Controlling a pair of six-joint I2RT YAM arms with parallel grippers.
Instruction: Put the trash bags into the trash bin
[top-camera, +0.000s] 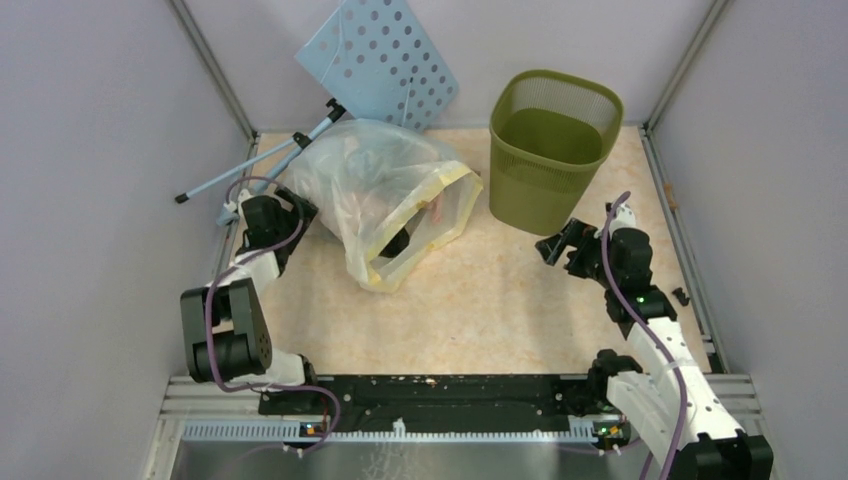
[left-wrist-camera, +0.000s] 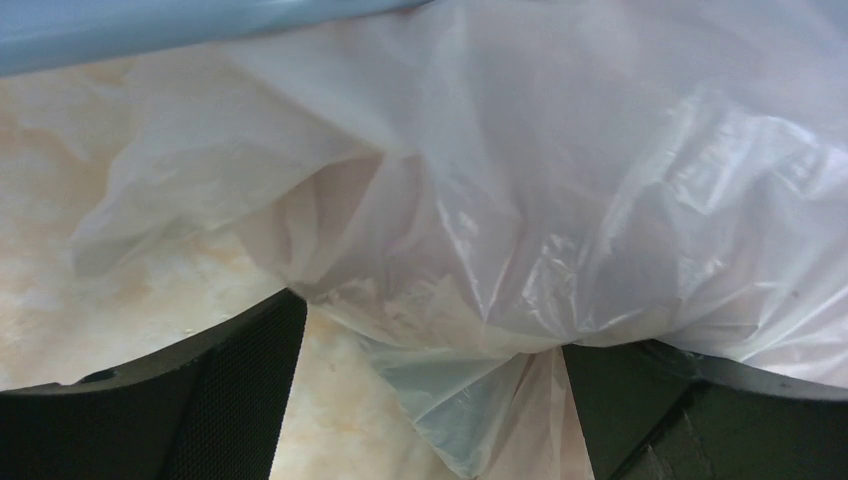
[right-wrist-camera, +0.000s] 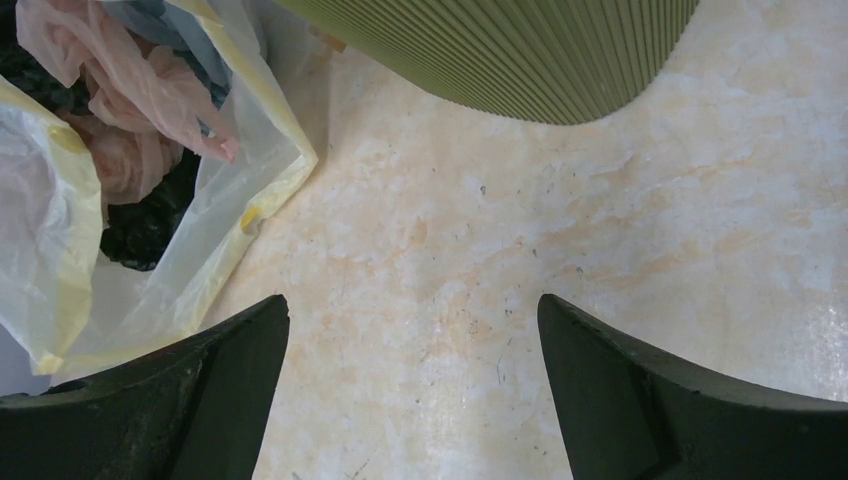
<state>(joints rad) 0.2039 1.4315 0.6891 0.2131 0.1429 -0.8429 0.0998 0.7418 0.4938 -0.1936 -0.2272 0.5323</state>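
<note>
The trash bags (top-camera: 385, 190) lie in one crinkled heap at the table's back left: a clear-whitish bag with a yellowish rim, with pink ones inside it. The olive-green mesh trash bin (top-camera: 530, 185) stands upright to their right. My left gripper (top-camera: 297, 212) is open at the heap's left side. In the left wrist view a fold of the whitish bag (left-wrist-camera: 520, 220) hangs between the spread fingers of that gripper (left-wrist-camera: 432, 330). My right gripper (top-camera: 553, 245) is open and empty over bare table in front of the bin. Its wrist view shows the gripper (right-wrist-camera: 412, 300), the bin (right-wrist-camera: 520, 50) ahead and the bags (right-wrist-camera: 120, 90) to the left.
A blue perforated board (top-camera: 385, 55) on a pale-blue stand (top-camera: 260, 165) leans behind the bags against the back wall. Grey walls with metal frame posts close in the table on three sides.
</note>
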